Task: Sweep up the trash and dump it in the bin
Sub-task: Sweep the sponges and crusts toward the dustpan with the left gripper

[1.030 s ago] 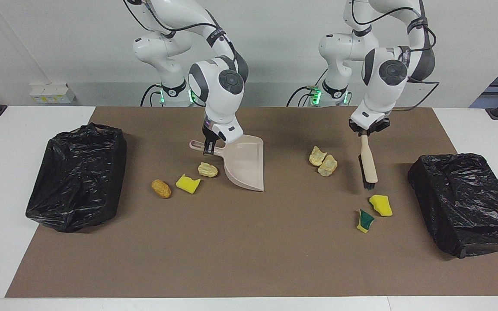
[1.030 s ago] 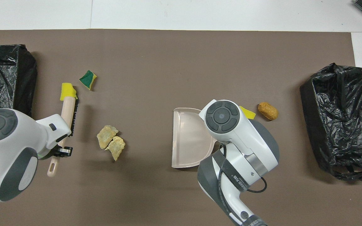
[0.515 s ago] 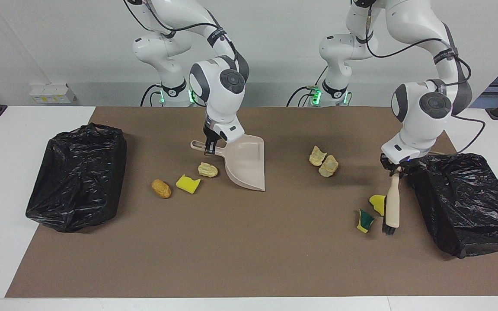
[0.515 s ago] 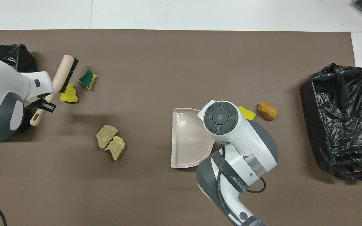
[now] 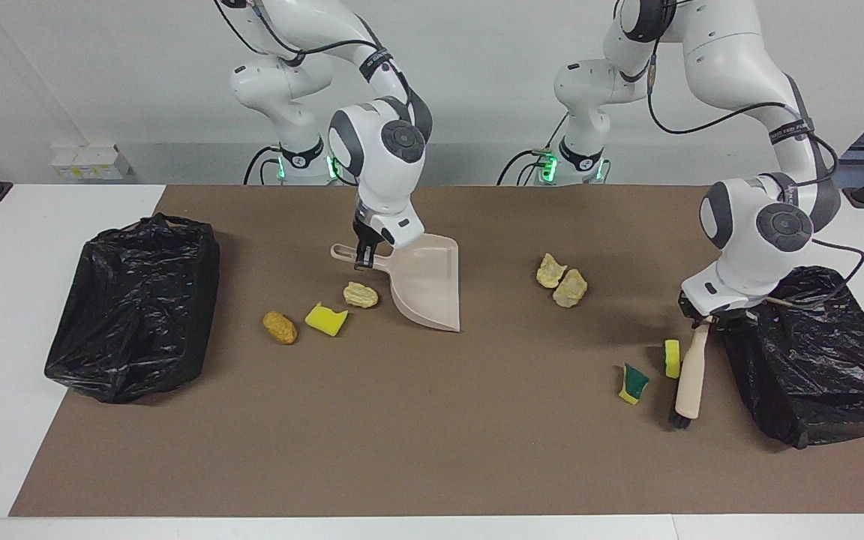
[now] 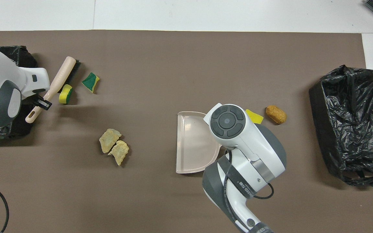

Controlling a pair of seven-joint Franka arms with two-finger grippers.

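Two black-bagged bins frame the brown mat in the facing view, one bin (image 5: 132,306) at the right arm's end and the other bin (image 5: 814,352) at the left arm's end, both straddling the mat's edge onto the white bench (image 5: 4,315). We see a broad open stretch of mat farther from the robots than everything else. The right claw (image 5: 361,259) grips the handle of the beige dustpan (image 5: 424,289), whose lip rests on the mat. The left claw (image 5: 702,315) holds the brush (image 5: 691,375) by its handle, bristles down, just beside its bin. We count seven scraps: a brown lump (image 5: 280,328), a yellow sponge piece (image 5: 325,319) and a tan lump (image 5: 361,295) beside the dustpan; two tan lumps (image 5: 561,281) touching mid-mat; a green-faced sponge (image 5: 633,383) and a yellow sponge on edge (image 5: 672,358) touching the brush.

From overhead, the right arm hides its claw and the third scrap there. The left claw (image 6: 44,103) clamps the brush, the yellow piece against it.
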